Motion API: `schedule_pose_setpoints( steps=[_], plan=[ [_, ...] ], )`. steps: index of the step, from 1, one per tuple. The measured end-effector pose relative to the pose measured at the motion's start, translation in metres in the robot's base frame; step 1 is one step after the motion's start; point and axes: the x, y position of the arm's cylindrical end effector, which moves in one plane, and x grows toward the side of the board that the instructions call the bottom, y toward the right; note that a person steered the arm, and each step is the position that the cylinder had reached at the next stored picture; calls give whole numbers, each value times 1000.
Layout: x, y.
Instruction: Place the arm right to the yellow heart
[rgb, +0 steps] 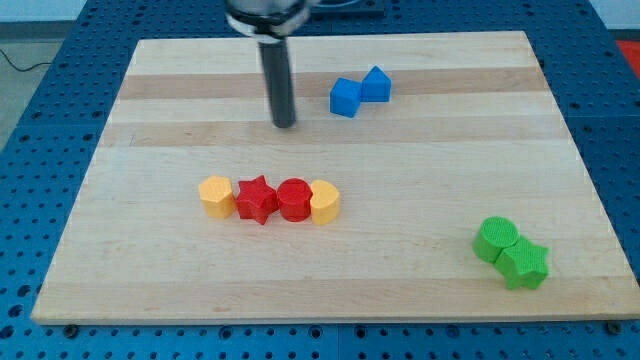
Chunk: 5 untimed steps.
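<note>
The yellow heart (324, 202) lies at the right end of a row of blocks in the middle of the wooden board (150, 120). My tip (285, 124) stands toward the view's top from that row, above the red cylinder (294, 199). It is up and slightly left of the heart, well apart from it, and touches no block. The rod rises from the tip to the view's top edge.
The row runs left to right: yellow hexagon (216, 196), red star (256, 199), red cylinder, yellow heart, all touching. A blue cube (345, 97) and another blue block (376, 84) sit right of my tip. A green cylinder (496, 238) and green star (524, 264) lie at bottom right.
</note>
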Motion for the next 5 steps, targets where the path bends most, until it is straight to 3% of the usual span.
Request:
schedule_pose_setpoints(
  steps=[1, 3, 5],
  plan=[
    [18, 64],
    [99, 109],
    [172, 110]
  ],
)
